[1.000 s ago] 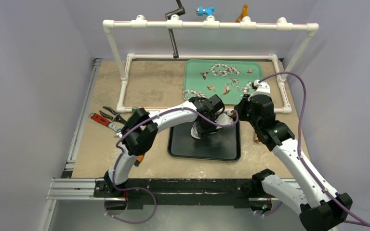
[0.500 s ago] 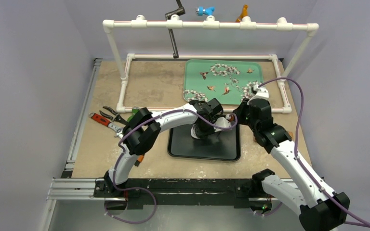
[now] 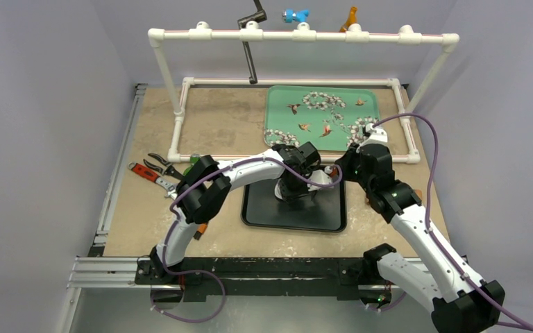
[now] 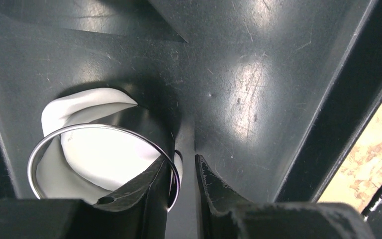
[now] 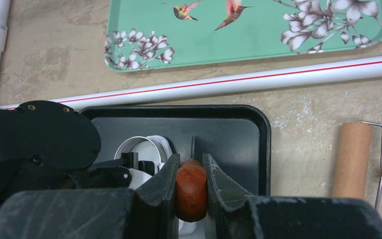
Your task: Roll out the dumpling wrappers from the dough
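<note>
Dough (image 4: 104, 154) lies inside the metal ring cutter (image 4: 144, 124), just left of middle on the black tray (image 4: 258, 99); your left gripper (image 4: 181, 162) straddles its wall, jaws slightly apart; right gripper (image 5: 191, 157) clamps a reddish-brown piece (image 5: 191, 191)

On the bench (image 3: 215, 125) we find a baking tray (image 3: 319, 215) at the front middle. A pipe frame (image 3: 291, 35) stands behind it, a serving tray (image 3: 284, 97) lies inside the right of the frame's base, and one pipe runs between the trays. In the baking tray's rear, left of middle, a ring cutter (image 4: 142, 119) stands on dough (image 4: 94, 154). The left gripper (image 4: 183, 162) is astride the cutter's wall, and the right gripper (image 5: 191, 158), just to its right, is clamped on a tool handle (image 5: 191, 191). Pliers (image 3: 156, 163) lie well left of the baking tray, and a rolling pin (image 5: 352, 159) lies right of it.
</note>
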Controlling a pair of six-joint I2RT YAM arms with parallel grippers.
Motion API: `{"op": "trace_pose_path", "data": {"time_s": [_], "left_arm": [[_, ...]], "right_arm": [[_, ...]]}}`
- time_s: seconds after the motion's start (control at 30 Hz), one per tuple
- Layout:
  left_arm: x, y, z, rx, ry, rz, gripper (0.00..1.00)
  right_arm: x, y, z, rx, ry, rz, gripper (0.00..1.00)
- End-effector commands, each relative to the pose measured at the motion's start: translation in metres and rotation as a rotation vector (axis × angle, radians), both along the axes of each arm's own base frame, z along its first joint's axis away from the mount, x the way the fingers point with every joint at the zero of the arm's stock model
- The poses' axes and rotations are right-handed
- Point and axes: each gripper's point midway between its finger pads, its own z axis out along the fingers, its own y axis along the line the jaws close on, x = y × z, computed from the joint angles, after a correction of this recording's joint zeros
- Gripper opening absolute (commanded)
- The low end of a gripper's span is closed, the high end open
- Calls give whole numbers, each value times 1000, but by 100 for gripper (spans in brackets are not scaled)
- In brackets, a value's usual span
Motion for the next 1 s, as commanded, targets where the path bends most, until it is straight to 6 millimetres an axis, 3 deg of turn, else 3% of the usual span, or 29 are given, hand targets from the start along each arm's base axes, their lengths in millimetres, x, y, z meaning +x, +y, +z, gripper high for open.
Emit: {"op": "trace_pose_path", "data": {"time_s": [0.0,0.33,0.67,0.97], "left_arm": [[-1,-14,47,-97,-37,-37,24],[-6,-10,73,-174,69,-41,29],[-7,-19,54,-178,107,-51,28],[-3,-17,30,-155,98,-38,19]], "right_arm": [[1,20,11,78,-31,66,0],[4,22,4,82,-25,76,0],[1,29,9,127,-30,101,0],[-9,24,23,155,-51,106,0]]}}
